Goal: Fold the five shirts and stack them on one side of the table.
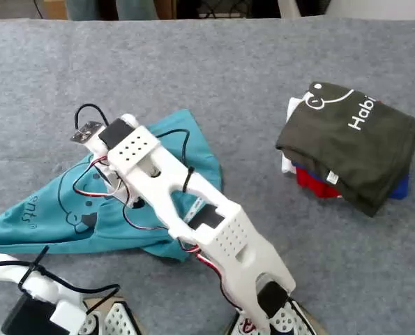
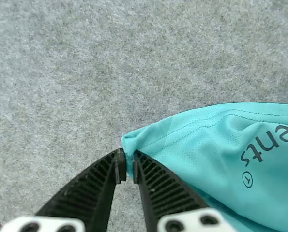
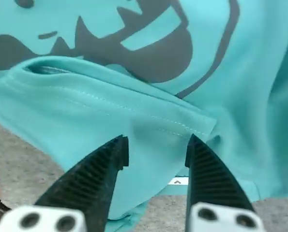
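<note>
We log one teal shirt (image 1: 47,220), crumpled at the left of the grey surface (image 1: 214,77), with the left claw (image 2: 127,166) pinched on its corner. Right claw (image 3: 156,150) is spread apart just over its print. Folded stack (image 1: 346,150) sits at the right, well apart.

Loose shirt (image 1: 54,209) lies at the counter's (image 1: 228,77) near-left corner. Folded stack (image 1: 350,146) sits well apart, by right edge.

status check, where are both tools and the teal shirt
Left tool shut on teal shirt corner. Right tool open over a fold of it. Shirt crumpled, not folded; folded stack apart. Right arm spans the shirt.
</note>
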### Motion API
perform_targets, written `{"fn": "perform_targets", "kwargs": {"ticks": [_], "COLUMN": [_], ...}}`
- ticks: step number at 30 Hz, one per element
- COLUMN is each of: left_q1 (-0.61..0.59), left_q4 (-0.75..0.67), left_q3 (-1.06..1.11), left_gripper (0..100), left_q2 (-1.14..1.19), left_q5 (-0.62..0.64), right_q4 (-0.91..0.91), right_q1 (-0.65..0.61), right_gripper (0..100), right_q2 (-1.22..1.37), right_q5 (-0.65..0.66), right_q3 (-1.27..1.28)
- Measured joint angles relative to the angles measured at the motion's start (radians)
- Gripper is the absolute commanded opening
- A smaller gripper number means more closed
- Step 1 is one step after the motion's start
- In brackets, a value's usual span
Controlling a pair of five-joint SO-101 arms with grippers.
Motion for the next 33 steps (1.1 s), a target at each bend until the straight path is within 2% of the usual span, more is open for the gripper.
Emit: {"fn": "perform_targets", "kwargs": {"ticks": [10, 18, 28, 33], "left_q1": [0.000, 0.000, 0.000, 0.000], "left_q4": [0.000, 0.000, 0.000, 0.000], "left_q3": [0.000, 0.000, 0.000, 0.000], "left_gripper": [3, 3, 3, 3], "left_q2": [0.000, 0.000, 0.000, 0.000], "left_q5": [0.000, 0.000, 0.000, 0.000], "right_q4": [0.000, 0.000, 0.000, 0.000], "right_q1": [0.081, 0.080, 0.000, 0.011], "right_gripper": [20.2, 20.1, 20.1, 20.1], "right_q2": [0.003, 0.003, 0.003, 0.015], "right_q5": [0.000, 0.000, 0.000, 0.000], "right_q3": [0.000, 0.000, 0.000, 0.000]}}
